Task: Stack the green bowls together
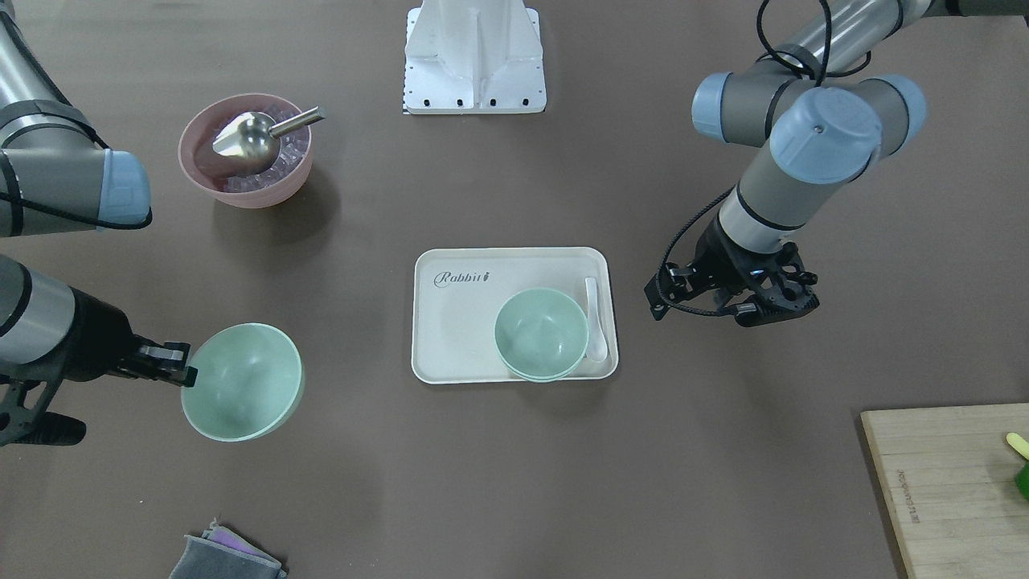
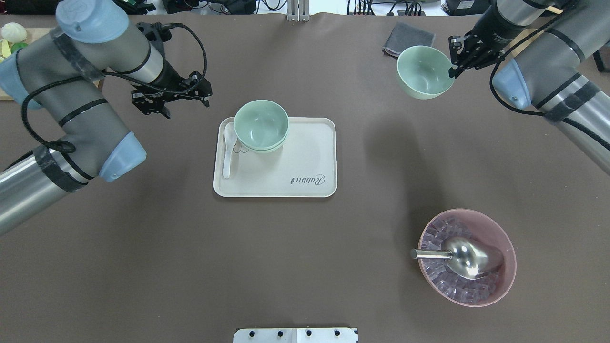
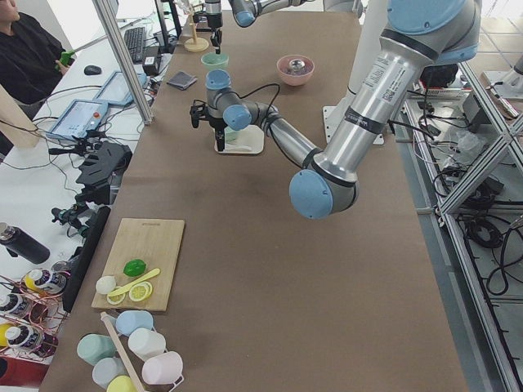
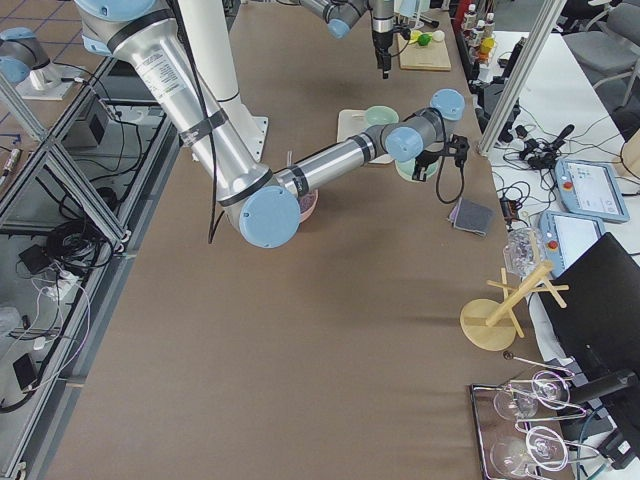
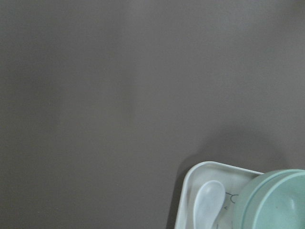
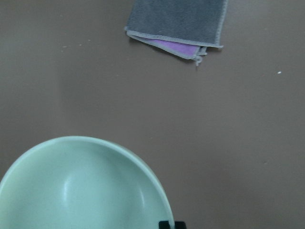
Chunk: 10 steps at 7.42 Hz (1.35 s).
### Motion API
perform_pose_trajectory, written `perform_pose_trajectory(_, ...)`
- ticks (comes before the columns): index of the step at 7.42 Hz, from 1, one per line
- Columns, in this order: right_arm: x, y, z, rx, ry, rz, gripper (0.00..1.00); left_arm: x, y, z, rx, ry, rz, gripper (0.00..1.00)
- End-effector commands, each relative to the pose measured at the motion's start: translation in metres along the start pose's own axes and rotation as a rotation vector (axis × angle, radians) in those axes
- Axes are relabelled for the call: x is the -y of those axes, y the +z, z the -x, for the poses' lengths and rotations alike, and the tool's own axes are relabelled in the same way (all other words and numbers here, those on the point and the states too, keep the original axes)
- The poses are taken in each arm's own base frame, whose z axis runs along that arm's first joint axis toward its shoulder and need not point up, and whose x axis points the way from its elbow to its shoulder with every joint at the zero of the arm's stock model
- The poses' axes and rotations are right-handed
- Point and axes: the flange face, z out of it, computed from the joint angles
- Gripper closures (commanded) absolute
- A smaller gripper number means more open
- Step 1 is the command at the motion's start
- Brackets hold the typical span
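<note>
My right gripper (image 2: 453, 63) is shut on the rim of one green bowl (image 2: 423, 72) and holds it tilted above the table at the far right; it also shows in the front view (image 1: 241, 383) and the right wrist view (image 6: 81, 186). Two more green bowls sit nested as a stack (image 2: 261, 125) on a cream tray (image 2: 295, 162), at its far left corner, next to a white spoon (image 2: 228, 152). My left gripper (image 2: 169, 97) is open and empty, above the table just left of the tray. The stack also shows in the front view (image 1: 541, 333).
A pink bowl (image 2: 505, 247) with ice and a metal scoop (image 2: 464, 256) stands near right. A folded grey cloth (image 2: 408, 38) lies beyond the held bowl. A wooden cutting board (image 1: 949, 482) is at the far left corner. The robot's base (image 1: 474, 60) is at the near edge.
</note>
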Motion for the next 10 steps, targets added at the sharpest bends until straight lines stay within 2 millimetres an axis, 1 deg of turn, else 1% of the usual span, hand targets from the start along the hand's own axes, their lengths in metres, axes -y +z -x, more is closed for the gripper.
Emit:
perform_pose_trajectory(1,-0.017,-0.005,0.063,0.035,0.043,-0.004,1.00,0.000,-0.001,0.023,0.026,0.034,-0.007,0.02)
perform_pose_trajectory(2,-0.025,-0.004,0.092,0.043,0.054,-0.014,1.00,0.000,-0.001,0.023,0.025,0.034,-0.005,0.02)
perform_pose_trajectory(3,-0.045,0.010,0.129,0.044,0.063,-0.015,1.00,0.001,0.000,0.026,0.027,0.033,-0.004,0.02)
perform_pose_trajectory(4,-0.068,0.028,0.159,0.037,0.044,-0.018,1.00,0.003,-0.002,0.028,0.027,0.031,-0.007,0.02)
perform_pose_trajectory(5,-0.085,0.043,0.183,0.029,0.031,-0.026,1.00,0.003,-0.002,0.030,0.029,0.042,-0.005,0.02)
perform_pose_trajectory(6,-0.099,0.059,0.200,0.020,0.006,-0.028,1.00,0.002,0.000,0.035,0.034,0.038,-0.001,0.02)
perform_pose_trajectory(7,-0.110,0.071,0.211,0.009,-0.010,-0.032,1.00,0.002,0.000,0.035,0.034,0.038,-0.001,0.02)
perform_pose_trajectory(8,-0.114,0.078,0.222,0.003,-0.017,-0.026,1.00,0.002,0.001,0.035,0.033,0.040,0.000,0.02)
perform_pose_trajectory(10,-0.109,0.090,0.251,-0.011,-0.012,-0.017,1.00,0.000,0.003,0.035,0.035,0.040,0.003,0.02)
